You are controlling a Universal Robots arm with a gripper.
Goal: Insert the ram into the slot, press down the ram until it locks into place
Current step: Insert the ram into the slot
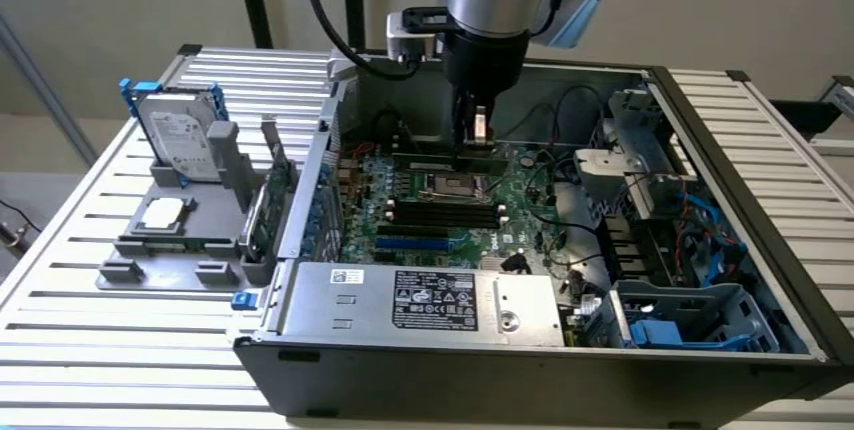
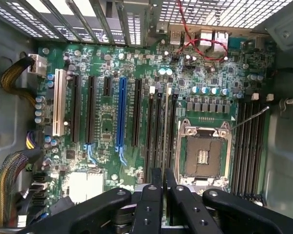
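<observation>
My gripper (image 1: 477, 145) is clamped on the ram (image 1: 427, 162), holding it level and edge-down inside the case, lengthwise over the slot (image 2: 159, 127) beside the CPU socket (image 2: 203, 156) so it can seat squarely; I can't tell if they touch

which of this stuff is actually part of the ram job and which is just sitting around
In the job:
- gripper
- ram, in its grip
- black slots beside the cpu socket

Lying about:
- hard drive
- silver chip on the grey stand
- upright green card
- blue slot
</observation>
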